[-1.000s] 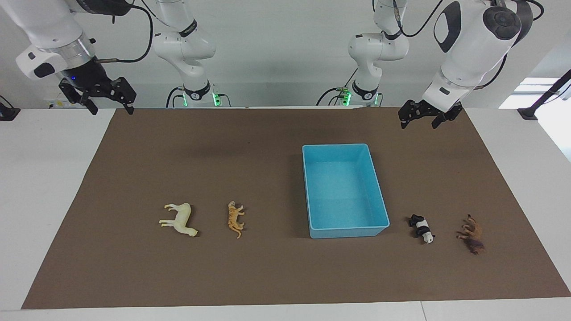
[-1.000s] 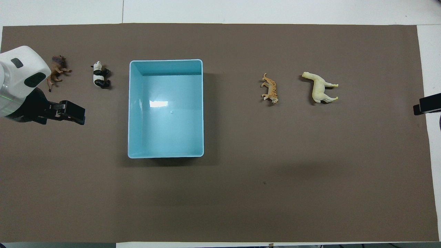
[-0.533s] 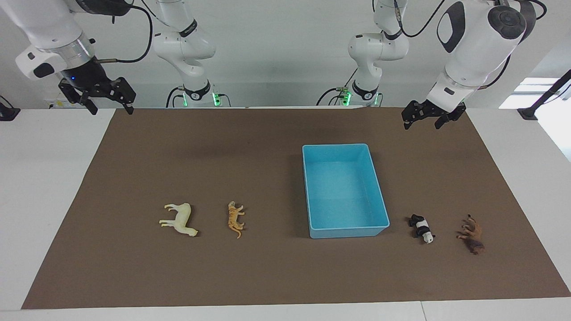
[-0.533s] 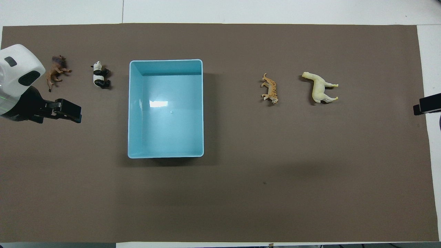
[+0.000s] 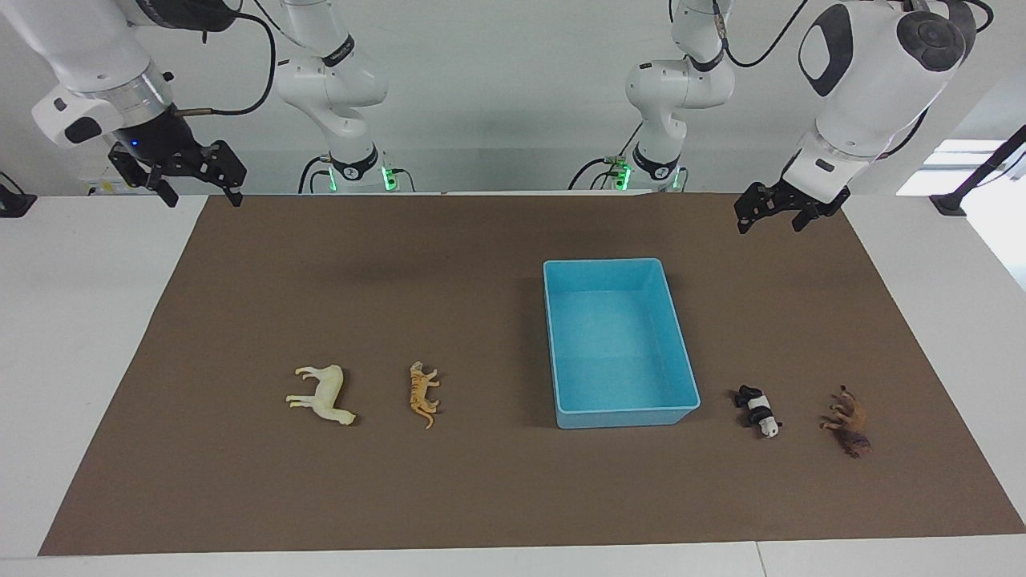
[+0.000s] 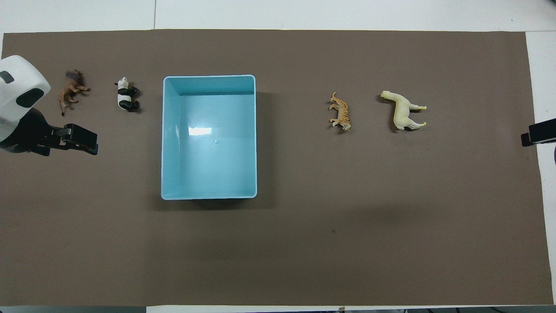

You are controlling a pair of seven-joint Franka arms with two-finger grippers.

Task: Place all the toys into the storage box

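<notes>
Four toys lie on their sides on the brown mat. The cream-white horse [image 5: 322,394] [image 6: 404,111] and the orange tiger [image 5: 422,393] [image 6: 341,116] are toward the right arm's end. The panda [image 5: 757,410] [image 6: 125,94] and the brown lion [image 5: 848,421] [image 6: 69,90] are toward the left arm's end. Between the two pairs stands the light blue storage box [image 5: 617,344] [image 6: 208,139], with nothing in it. My left gripper [image 5: 771,216] [image 6: 80,141] hangs open and holds nothing, high over the mat at its own end. My right gripper [image 5: 199,191] [image 6: 536,132] waits open over the mat's end edge.
The brown mat [image 5: 481,264] covers most of the white table [image 5: 80,320]. Bare white table borders it at both ends. The two arm bases [image 5: 357,172] stand at the table's edge.
My left gripper has drifted a little toward its own end of the table. The right gripper and all toys have stayed put.
</notes>
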